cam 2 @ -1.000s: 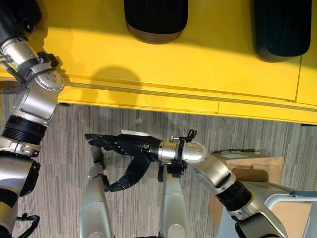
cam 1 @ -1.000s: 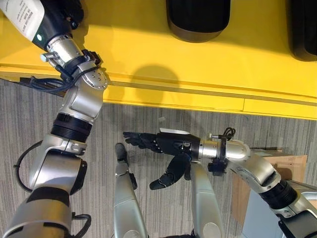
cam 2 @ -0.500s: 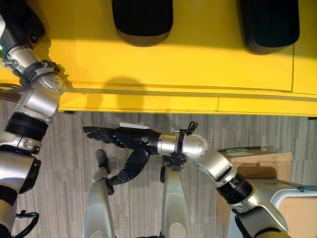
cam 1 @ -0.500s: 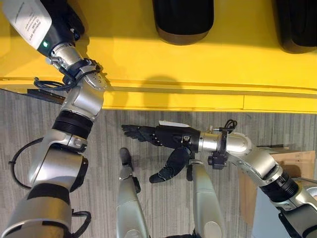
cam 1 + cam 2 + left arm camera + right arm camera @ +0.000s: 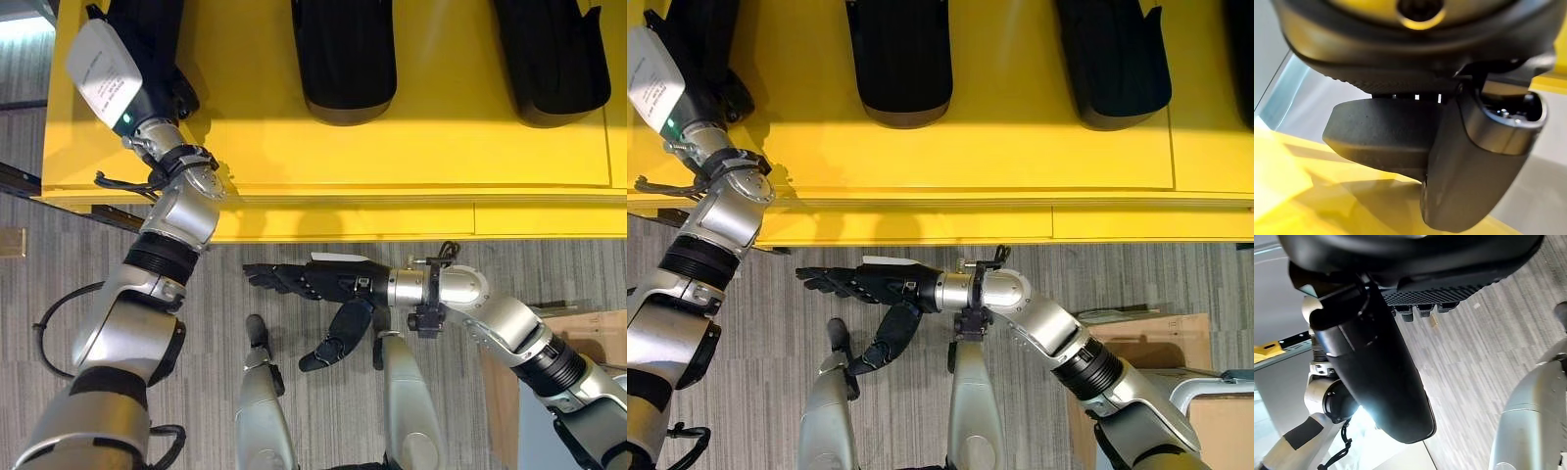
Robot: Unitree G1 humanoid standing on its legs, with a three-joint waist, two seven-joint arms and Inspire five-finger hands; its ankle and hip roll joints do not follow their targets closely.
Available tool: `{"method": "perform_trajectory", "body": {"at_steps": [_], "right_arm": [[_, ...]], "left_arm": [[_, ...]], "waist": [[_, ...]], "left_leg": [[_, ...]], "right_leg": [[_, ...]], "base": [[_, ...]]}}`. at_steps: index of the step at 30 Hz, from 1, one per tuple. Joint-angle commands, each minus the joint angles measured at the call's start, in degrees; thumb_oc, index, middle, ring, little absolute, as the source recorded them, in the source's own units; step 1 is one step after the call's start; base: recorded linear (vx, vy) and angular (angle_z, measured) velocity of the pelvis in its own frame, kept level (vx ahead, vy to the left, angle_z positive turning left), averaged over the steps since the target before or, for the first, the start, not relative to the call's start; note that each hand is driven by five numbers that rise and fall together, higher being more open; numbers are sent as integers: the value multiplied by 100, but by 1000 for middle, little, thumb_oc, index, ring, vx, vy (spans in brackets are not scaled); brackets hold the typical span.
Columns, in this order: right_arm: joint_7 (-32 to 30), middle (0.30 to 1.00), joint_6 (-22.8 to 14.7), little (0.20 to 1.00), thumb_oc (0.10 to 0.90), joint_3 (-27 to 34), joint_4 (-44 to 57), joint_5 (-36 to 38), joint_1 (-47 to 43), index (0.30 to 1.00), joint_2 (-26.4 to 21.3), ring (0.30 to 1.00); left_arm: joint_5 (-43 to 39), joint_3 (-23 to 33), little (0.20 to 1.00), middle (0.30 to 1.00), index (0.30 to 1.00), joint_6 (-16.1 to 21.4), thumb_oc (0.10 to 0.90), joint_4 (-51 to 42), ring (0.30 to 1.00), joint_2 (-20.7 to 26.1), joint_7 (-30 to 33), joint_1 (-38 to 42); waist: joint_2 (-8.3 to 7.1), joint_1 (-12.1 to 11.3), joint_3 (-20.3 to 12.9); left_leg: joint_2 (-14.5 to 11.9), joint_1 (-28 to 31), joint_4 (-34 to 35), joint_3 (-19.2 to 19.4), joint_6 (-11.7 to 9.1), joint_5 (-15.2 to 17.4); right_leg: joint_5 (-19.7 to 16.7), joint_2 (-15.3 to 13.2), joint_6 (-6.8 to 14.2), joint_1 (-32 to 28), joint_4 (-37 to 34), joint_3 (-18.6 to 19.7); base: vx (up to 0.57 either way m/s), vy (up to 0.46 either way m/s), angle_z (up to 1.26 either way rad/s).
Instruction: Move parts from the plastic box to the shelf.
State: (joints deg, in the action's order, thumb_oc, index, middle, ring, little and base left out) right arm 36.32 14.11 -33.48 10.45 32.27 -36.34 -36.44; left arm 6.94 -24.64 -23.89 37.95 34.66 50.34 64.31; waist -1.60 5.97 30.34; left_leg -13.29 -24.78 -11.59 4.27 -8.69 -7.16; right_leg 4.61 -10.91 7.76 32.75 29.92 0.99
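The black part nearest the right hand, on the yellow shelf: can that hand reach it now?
Probably yes. The right hand is open and empty over the floor, and only bare yellow shelf lies between it and the black part.

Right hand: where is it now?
In the left eye view the right hand hangs open over the grey floor, centre frame, just below the yellow shelf edge, holding nothing.

Both eye views are looking steeply down from the head, sharing the yellow shelf (image 5: 411, 147) and the grey floor (image 5: 1176, 279) below its front edge, while each wrist view is peering from very close along its own robot hand toward that shelf or floor.
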Motion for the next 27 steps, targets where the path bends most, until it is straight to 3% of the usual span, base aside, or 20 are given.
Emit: {"method": "perform_trajectory", "body": {"at_steps": [1, 8, 19, 27], "right_arm": [[108, 1000, -355, 1000, 900, 207, 246, 509, -303, 1000, 348, 1000], [-135, 1000, -468, 1000, 900, 195, 319, 557, -207, 1000, 361, 1000], [-57, 1000, -277, 1000, 900, 218, 473, 540, -190, 1000, 417, 1000], [-47, 1000, -256, 1000, 900, 224, 562, 571, -122, 1000, 411, 1000]], "left_arm": [[32, -50, 300, 300, 300, 82, 400, -94, 300, 23, 31, 404], [55, -175, 300, 300, 300, -40, 400, -147, 300, -57, -19, 484], [-602, -50, 300, 300, 300, -38, 400, -15, 300, 21, 121, 411], [-1358, 153, 300, 300, 300, 239, 400, 264, 300, -102, 484, 395]], "waist": [[40, 100, -153], [-6, 35, -149], [-24, 33, -115], [-78, 53, -123]], "left_leg": [[137, 63, -131, 32, 273, 363], [127, -11, -199, -55, 290, 376], [58, -88, -247, -55, 233, 297], [6, -94, -264, -53, 204, 255]], "right_leg": [[514, 151, -368, -426, 39, -301], [524, 120, -308, -418, 104, -387], [532, 155, -306, -361, 204, -346], [534, 178, -315, -371, 237, -354]], "base": [[0, -9, 4], [2, -59, 6], [5, 8, 2], [0, 0, 0]]}}
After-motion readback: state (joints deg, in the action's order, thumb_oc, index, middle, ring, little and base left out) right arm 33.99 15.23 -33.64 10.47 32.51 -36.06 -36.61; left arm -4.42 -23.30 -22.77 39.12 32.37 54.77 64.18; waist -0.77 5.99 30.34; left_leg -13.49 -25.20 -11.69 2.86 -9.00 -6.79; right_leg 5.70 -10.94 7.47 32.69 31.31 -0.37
